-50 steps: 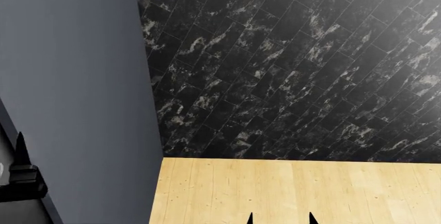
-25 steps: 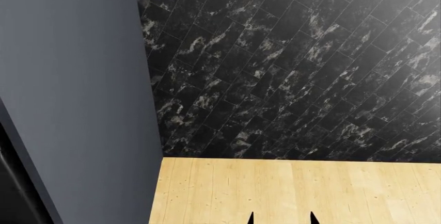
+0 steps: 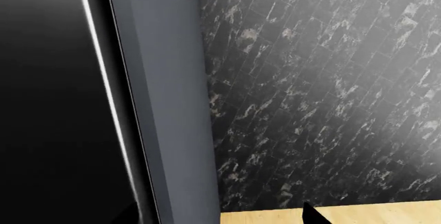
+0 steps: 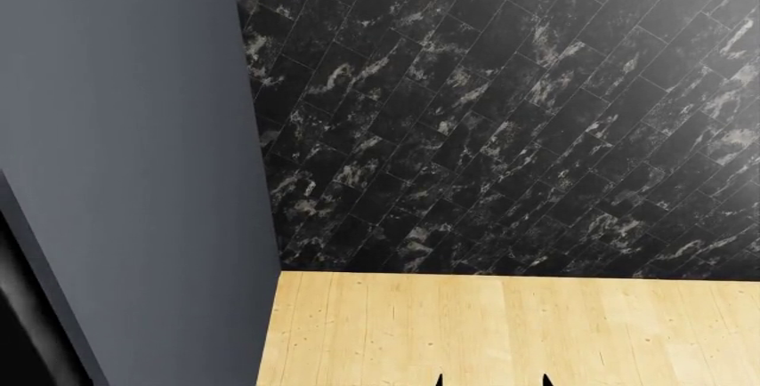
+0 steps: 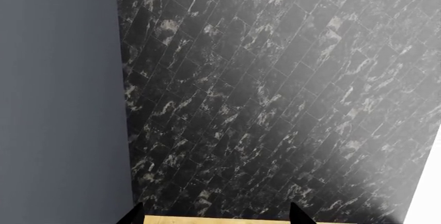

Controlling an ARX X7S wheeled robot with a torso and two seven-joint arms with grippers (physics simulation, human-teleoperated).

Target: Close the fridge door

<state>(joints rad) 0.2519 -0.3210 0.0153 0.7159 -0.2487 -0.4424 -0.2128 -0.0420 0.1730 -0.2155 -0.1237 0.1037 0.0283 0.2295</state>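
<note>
The fridge door point(image 3: 48, 105) is a glossy black face with a bright edge line, lying along the grey fridge side panel point(image 3: 169, 90). A thin dark seam runs between them. In the head view only a dark sliver of the door point(image 4: 21, 315) shows at the lower left, beside the grey panel point(image 4: 131, 137). My left gripper point(image 3: 217, 216) is open, with one fingertip in front of the door and the other over the floor, holding nothing. My right gripper point(image 4: 490, 380) is open too, its tips apart point(image 5: 217, 214) and pointing at the wall.
A black marble-tiled wall point(image 4: 511, 110) stands straight ahead, meeting the fridge's grey side at a corner. Light wooden floor point(image 4: 499, 324) runs from the wall's foot toward me. A bright white strip point(image 5: 428, 182) shows at the edge of the right wrist view.
The left gripper, seen at the head view's lower left a second ago, has dropped out of that view. Dark door face now fills that corner. The right fingertips have sunk slightly lower.
</note>
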